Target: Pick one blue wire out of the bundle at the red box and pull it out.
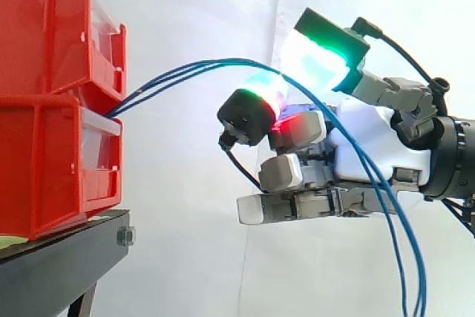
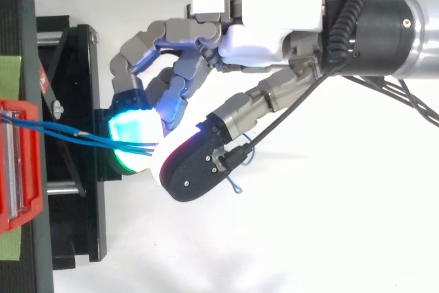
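White curtain (image 1: 200,5) behind. Red bins (image 1: 44,131) are stacked on a black stand (image 1: 59,276), cut off at the left edge. Blue wires (image 1: 178,70) leave the gap between the bins and arc right into the hand (image 1: 375,135). Its fingers are curled, with the glowing pads (image 2: 134,132) pinched on the wires. The contact point is hidden, so the number of wires held is unclear. Past the palm the wires drop out of the bottom of the frame.

A black stand (image 1: 52,265) with a bolt (image 1: 125,237) stands before a white curtain (image 1: 193,198).

arm (image 2: 418,29): enters from right | hand (image 2: 260,36): fingers curled, thumb pinching blue wires (image 1: 200,65)
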Tool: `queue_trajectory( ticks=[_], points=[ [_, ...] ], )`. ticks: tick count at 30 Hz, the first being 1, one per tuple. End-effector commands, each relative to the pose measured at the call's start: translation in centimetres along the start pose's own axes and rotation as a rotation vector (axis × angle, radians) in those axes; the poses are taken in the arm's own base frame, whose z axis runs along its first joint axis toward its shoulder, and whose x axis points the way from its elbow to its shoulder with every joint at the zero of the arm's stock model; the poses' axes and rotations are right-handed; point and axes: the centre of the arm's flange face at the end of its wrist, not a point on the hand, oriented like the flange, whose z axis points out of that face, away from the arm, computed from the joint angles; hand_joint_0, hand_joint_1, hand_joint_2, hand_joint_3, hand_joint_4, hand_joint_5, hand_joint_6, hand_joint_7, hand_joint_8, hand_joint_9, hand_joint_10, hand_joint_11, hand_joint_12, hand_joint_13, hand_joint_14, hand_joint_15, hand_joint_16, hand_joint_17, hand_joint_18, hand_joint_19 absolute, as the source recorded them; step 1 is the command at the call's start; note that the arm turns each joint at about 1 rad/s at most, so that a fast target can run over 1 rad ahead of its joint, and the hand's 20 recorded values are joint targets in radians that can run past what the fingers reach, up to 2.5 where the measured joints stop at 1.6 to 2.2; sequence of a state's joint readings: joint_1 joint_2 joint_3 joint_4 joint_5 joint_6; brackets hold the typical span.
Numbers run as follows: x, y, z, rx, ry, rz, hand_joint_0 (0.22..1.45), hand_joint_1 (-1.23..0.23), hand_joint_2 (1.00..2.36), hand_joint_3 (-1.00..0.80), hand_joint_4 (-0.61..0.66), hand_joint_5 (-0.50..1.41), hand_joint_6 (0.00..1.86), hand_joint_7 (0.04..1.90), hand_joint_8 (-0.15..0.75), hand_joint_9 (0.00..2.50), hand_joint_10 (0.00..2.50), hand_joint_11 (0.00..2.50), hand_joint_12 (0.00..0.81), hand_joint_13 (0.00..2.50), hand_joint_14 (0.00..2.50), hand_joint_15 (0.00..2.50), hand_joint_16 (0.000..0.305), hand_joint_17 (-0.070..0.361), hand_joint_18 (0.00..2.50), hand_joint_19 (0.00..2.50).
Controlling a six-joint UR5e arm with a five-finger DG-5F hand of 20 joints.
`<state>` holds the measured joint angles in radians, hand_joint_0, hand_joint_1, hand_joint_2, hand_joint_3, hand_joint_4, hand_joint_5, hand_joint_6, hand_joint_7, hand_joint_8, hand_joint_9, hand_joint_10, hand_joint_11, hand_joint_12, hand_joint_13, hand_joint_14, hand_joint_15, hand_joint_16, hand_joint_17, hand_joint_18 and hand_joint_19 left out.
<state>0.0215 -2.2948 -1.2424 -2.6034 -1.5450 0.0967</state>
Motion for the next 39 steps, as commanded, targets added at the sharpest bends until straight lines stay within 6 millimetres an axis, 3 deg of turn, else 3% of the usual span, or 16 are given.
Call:
queue_trajectory(
  ticks=[1, 7, 9, 15, 19, 23, 26, 39],
  points=[
    [0.03, -0.01, 0.0, 0.0, 0.003, 0.0, 0.6, -0.87, 1.02, -0.22, 0.02, -0.13, 0.89, 1.2, 0.261, 1.0, 0.03, 1.13, 0.362, 0.87, 0.03, 0.92, 0.056, 0.126, 0.41, 0.49],
    [0.24, -0.03, 0.0, 0.002, 0.024, 0.002, 0.6, -0.88, 1.02, -0.22, 0.05, -0.16, 0.88, 1.16, 0.26, 0.93, 0.03, 1.12, 0.359, 0.84, 0.03, 0.92, 0.058, 0.131, 0.37, 0.49],
    [0.17, -0.02, -0.02, 0.003, 0.027, 0.0, 0.6, -0.94, 1.01, -0.32, 0.1, -0.18, 0.87, 1.13, 0.253, 0.88, 0.03, 1.1, 0.361, 0.8, 0.03, 0.9, 0.06, 0.135, 0.34, 0.43],
    [0.31, 0.08, 0.0, 0.001, 0.03, 0.0, 0.63, -1.02, 1.0, -0.5, 0.11, -0.19, 0.88, 1.11, 0.256, 0.83, 0.03, 1.09, 0.36, 0.77, 0.03, 0.85, 0.061, 0.137, 0.35, 0.39],
    [0.3, -0.04, -0.01, 0.003, 0.03, 0.002, 0.62, -1.0, 1.0, -0.5, 0.12, -0.18, 0.88, 1.08, 0.258, 0.85, 0.03, 1.1, 0.359, 0.78, 0.03, 0.86, 0.06, 0.136, 0.38, 0.41],
    [0.3, -0.04, -0.01, 0.003, 0.03, 0.002, 0.5, -0.79, 1.0, -0.5, 0.15, -0.14, 0.84, 1.11, 0.281, 0.96, 0.02, 1.07, 0.387, 0.85, 0.03, 0.86, 0.063, 0.141, 0.42, 0.48],
    [0.3, -0.04, -0.01, 0.003, 0.03, 0.0, 0.51, -0.7, 1.0, -0.5, 0.14, -0.13, 0.83, 1.13, 0.277, 0.99, 0.03, 1.07, 0.384, 0.86, 0.03, 0.86, 0.061, 0.138, 0.42, 0.49],
    [0.3, -0.04, -0.01, 0.003, 0.03, 0.0, 0.68, -0.94, 1.02, -0.23, 0.02, -0.19, 0.91, 1.17, 0.256, 0.94, 0.03, 1.11, 0.358, 0.86, 0.03, 0.86, 0.058, 0.13, 0.46, 0.43]
  ],
)
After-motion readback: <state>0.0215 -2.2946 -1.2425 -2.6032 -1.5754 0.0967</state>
